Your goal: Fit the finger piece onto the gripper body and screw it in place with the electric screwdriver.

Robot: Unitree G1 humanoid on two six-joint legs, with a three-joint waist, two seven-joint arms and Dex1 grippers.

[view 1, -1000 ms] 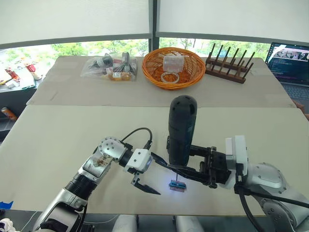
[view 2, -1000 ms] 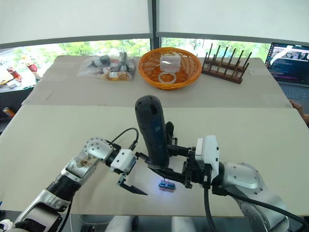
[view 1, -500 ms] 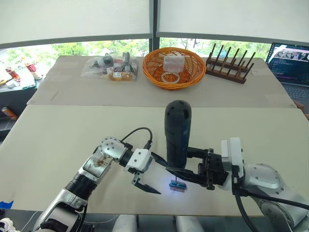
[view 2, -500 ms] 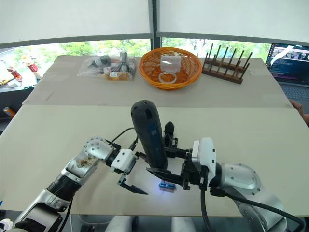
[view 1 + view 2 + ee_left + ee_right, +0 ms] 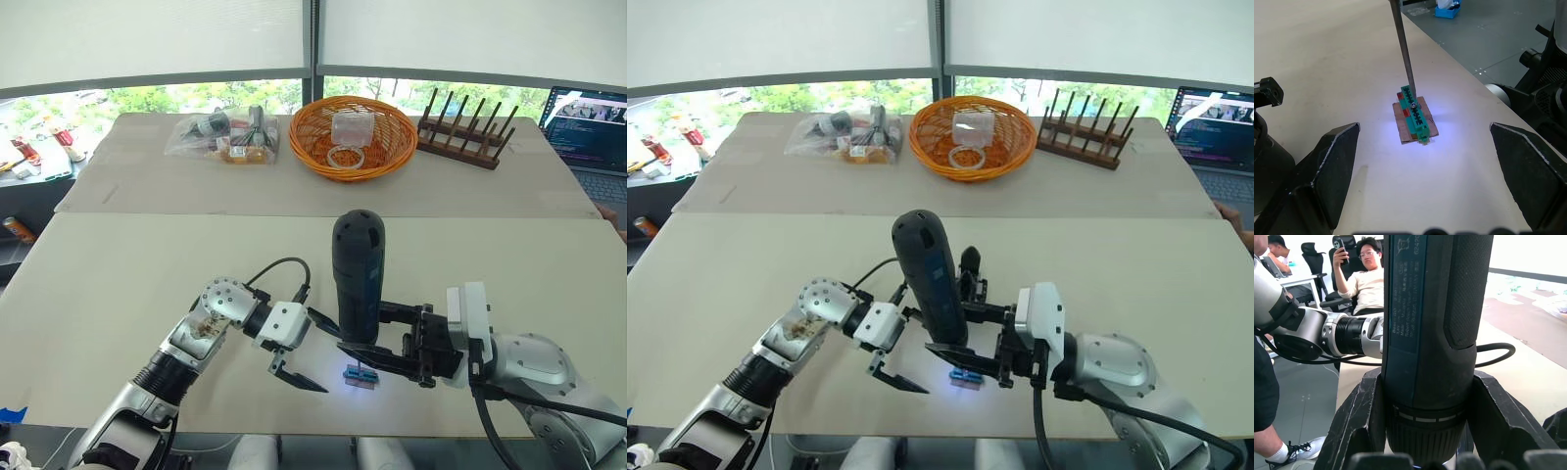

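Observation:
My right gripper (image 5: 370, 341) is shut on the electric screwdriver (image 5: 358, 269), a thick dark cylinder held nearly upright; its fingers (image 5: 1356, 426) clamp the barrel low down. The thin metal bit (image 5: 1404, 54) comes down onto a small green block (image 5: 1414, 113) lying on a brown card, lit bluish-white by the tool's light. My left gripper (image 5: 329, 362) stands open just left of the block (image 5: 360, 377), one finger on each side of it, touching nothing. The finger piece and the gripper body are in view.
At the back of the table stand an orange basket (image 5: 353, 137), a wooden peg rack (image 5: 465, 127), a plastic bag of parts (image 5: 220, 137) and a laptop (image 5: 588, 122). The block lies close to the table's front edge. A seated person (image 5: 1369, 279) holds a phone.
My right arm has shifted slightly left and brought the screwdriver from a rightward lean to nearly upright, with the bit staying on the green block. The left gripper has not moved.

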